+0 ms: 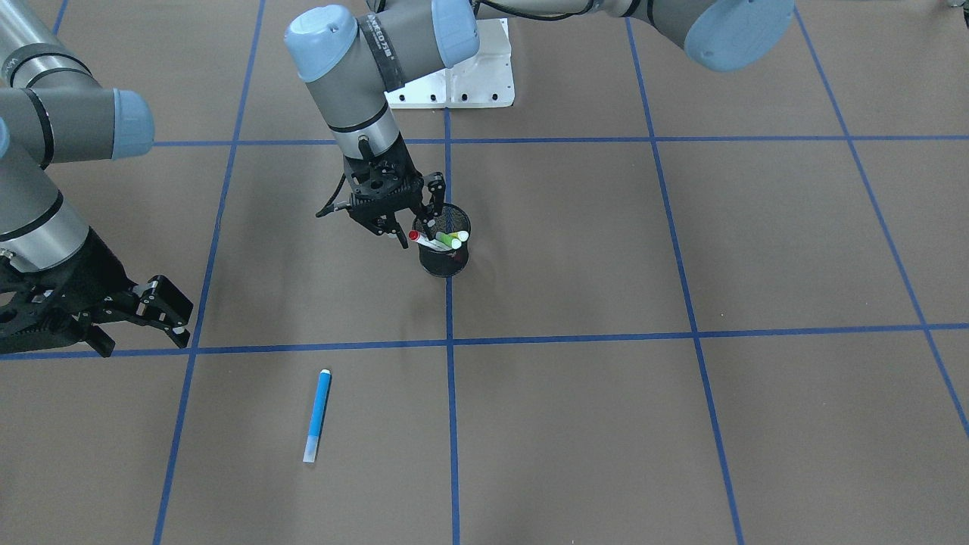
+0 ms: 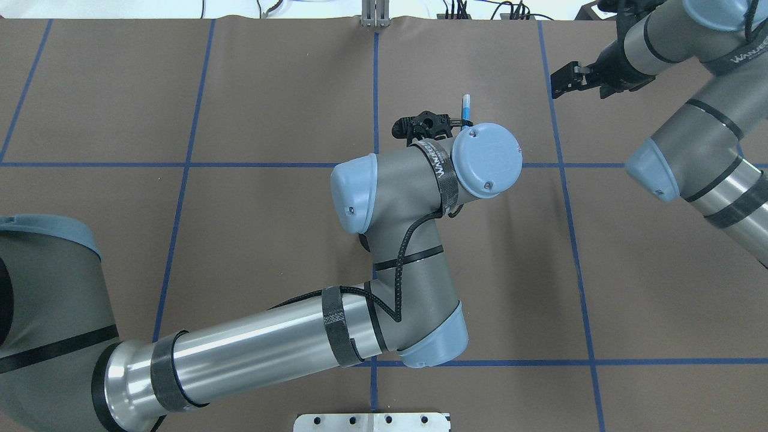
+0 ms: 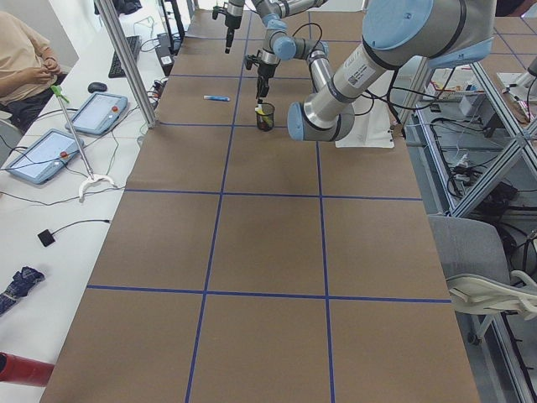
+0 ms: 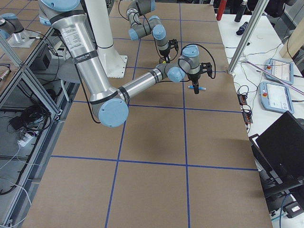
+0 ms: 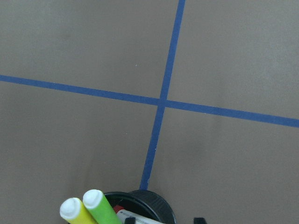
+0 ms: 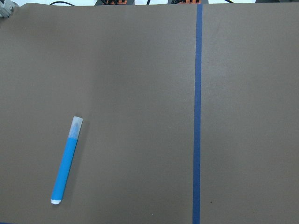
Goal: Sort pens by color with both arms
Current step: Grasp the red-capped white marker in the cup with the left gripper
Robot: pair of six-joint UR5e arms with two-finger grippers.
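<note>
Left gripper (image 1: 407, 224) is down at the mouth of the black mesh cup (image 1: 445, 261), a short way out from the white pedestal base (image 1: 484, 83). Jaws are apart with nothing clamped, and the top of the red-capped white pen (image 1: 415, 236) sits between my fingertips. The cup stands upright on a blue tape line (image 1: 451, 393) of the table (image 1: 681, 424). The green pen (image 5: 102, 206) and yellow pen (image 5: 74, 212) lean side by side in the same cup, tips up, just beside the red-capped one. Farther out, past the cross line of tape, the blue pen (image 1: 318, 412) lies flat on the table, alone and well apart from the cup. Right gripper (image 1: 184, 324) hangs off to the side of it, jaws spread, holding nothing and not touching the pen.
</note>
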